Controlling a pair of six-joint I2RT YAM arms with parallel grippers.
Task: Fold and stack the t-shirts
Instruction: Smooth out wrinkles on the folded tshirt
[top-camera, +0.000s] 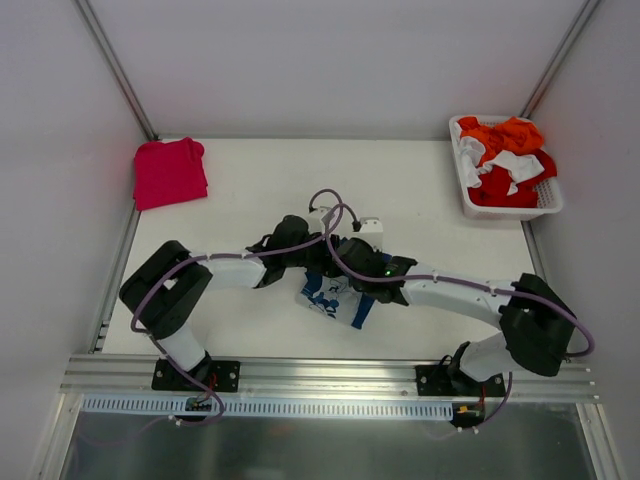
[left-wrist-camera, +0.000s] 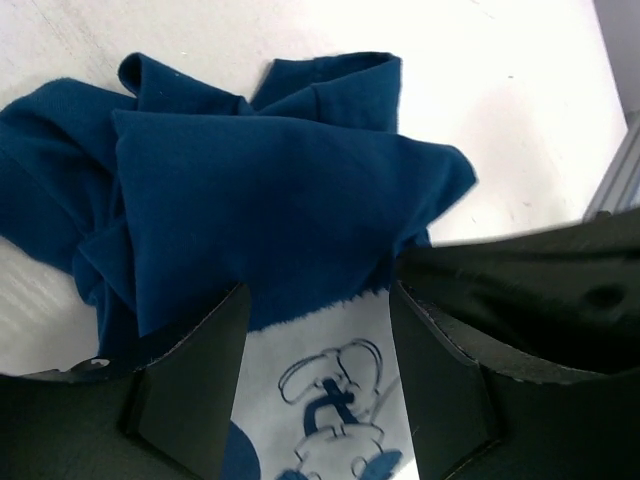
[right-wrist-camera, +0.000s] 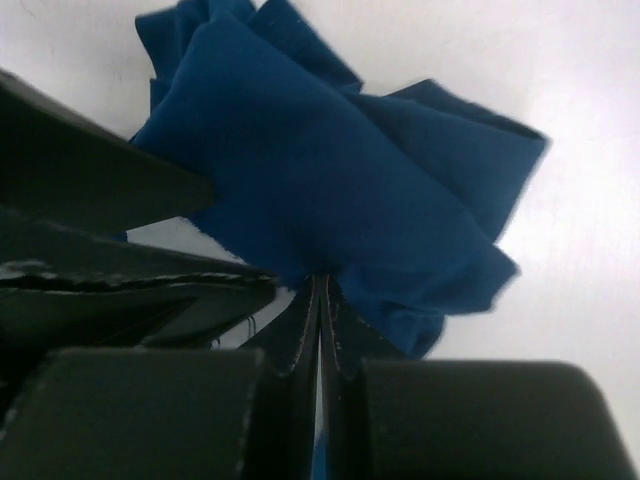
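A dark navy blue t-shirt (top-camera: 335, 300) with a white cartoon print lies crumpled at the table's middle, near the front. Both grippers meet over it. In the left wrist view my left gripper (left-wrist-camera: 318, 292) is open, its fingers (left-wrist-camera: 190, 385) standing either side of the white print (left-wrist-camera: 330, 400), with the bunched blue cloth (left-wrist-camera: 260, 190) just beyond. My right gripper (right-wrist-camera: 320, 282) is shut, its tips pinching a gathered fold of the blue shirt (right-wrist-camera: 360, 190). A folded pinkish-red t-shirt (top-camera: 170, 172) rests at the back left corner, far from both arms.
A white basket (top-camera: 468, 190) at the back right holds orange and white clothes. Grey walls close in the table on three sides. A metal rail (top-camera: 320, 375) with the arm bases runs along the near edge. The left arm's body (right-wrist-camera: 90, 270) crowds the right wrist view.
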